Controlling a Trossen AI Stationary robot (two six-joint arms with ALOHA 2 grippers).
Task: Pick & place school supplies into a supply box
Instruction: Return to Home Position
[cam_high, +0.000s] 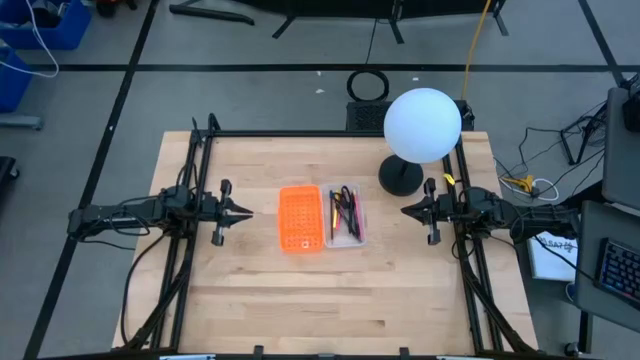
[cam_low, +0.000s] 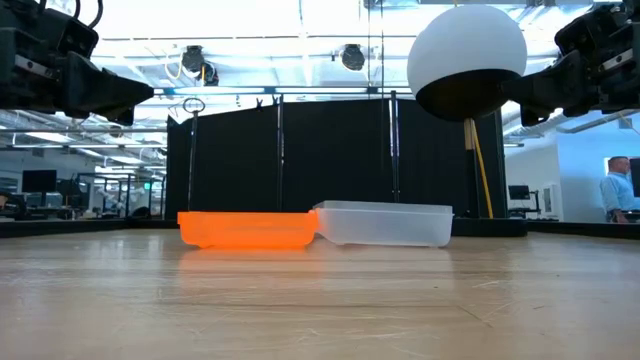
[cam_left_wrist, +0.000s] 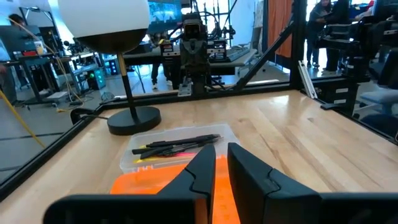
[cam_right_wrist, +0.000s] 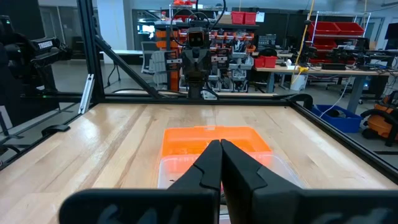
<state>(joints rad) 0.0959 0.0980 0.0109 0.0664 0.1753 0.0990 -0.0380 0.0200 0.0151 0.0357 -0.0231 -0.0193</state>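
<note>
Resting open and flat near the middle of a wooden table (cam_high: 250, 290), a small supply box (cam_high: 300, 217) shows two halves joined side by side, one orange with a grid texture and one clear. Several pens and pencils (cam_high: 345, 212), black, yellow and pink-red, lie bunched lengthwise inside the clear half. The orange half looks bare. Whether scissors lie among the pens cannot be told.

The left gripper (cam_high: 243, 211) hangs off the orange side of the box, well apart from it and pointing toward it. Its two dark fingers are drawn together to a thin slit and hold nothing. The right gripper (cam_high: 408, 210) hangs off the clear side of the box, also apart and pointing toward it. Its fingers meet at the tips and are likewise empty-handed. Seen level with the table, both grippers sit higher than the box and touch nothing.

A lamp with a white globe (cam_high: 422, 125) and a round black base stands beyond the clear half's far corner, on the right gripper's side.
</note>
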